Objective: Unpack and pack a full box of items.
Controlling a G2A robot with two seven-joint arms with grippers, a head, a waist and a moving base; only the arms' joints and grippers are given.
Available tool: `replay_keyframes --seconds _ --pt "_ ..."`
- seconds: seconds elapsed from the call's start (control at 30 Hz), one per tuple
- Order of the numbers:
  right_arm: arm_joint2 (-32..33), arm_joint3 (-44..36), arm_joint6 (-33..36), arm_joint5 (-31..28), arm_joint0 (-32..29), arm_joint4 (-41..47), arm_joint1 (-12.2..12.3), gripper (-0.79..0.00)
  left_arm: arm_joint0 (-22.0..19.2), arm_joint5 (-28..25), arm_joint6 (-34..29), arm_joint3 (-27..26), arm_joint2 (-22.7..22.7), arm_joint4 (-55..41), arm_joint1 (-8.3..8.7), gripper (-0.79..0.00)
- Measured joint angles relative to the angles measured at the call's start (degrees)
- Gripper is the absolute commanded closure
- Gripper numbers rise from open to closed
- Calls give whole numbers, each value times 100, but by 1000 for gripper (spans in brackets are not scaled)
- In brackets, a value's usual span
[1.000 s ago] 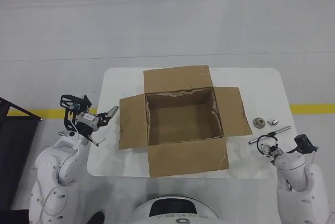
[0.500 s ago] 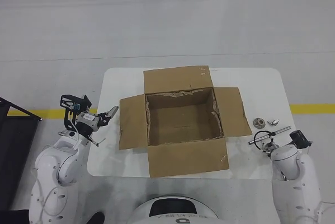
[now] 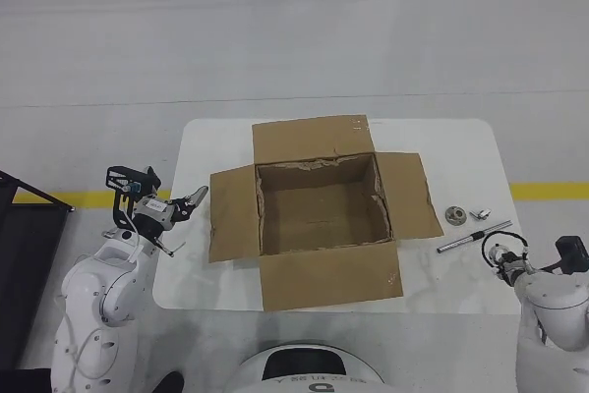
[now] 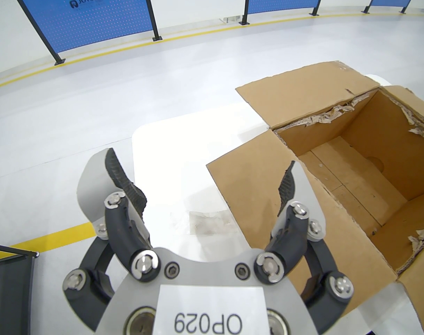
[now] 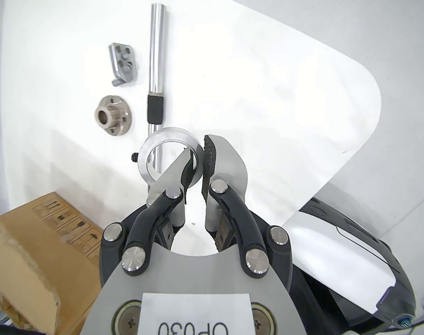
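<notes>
White table (image 5: 267,71), ring (image 5: 163,134) rim between right fingers (image 5: 225,162)

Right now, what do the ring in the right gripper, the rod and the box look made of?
The ring: metal, likely aluminium or steel, matte silver sheen, small set screw in its side. The rod: polished metal, mirror-like highlights, with a black band, maybe rubber or tape. The box: brown cardboard, torn paper edges along the rim.
</notes>
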Motion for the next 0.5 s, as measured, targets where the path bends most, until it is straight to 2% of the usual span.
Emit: replay_keyframes --seconds 0.13,0.37,0.5 --pt "251 -108 -126 -120 -205 753 -48 0 0 0 0 0 0 0 0 -785" --pt "230 -82 -140 -128 -195 577 -47 0 0 0 0 0 0 0 0 -785" --pt "62 -204 -398 -410 -210 754 -72 0 0 0 0 0 0 0 0 -785"
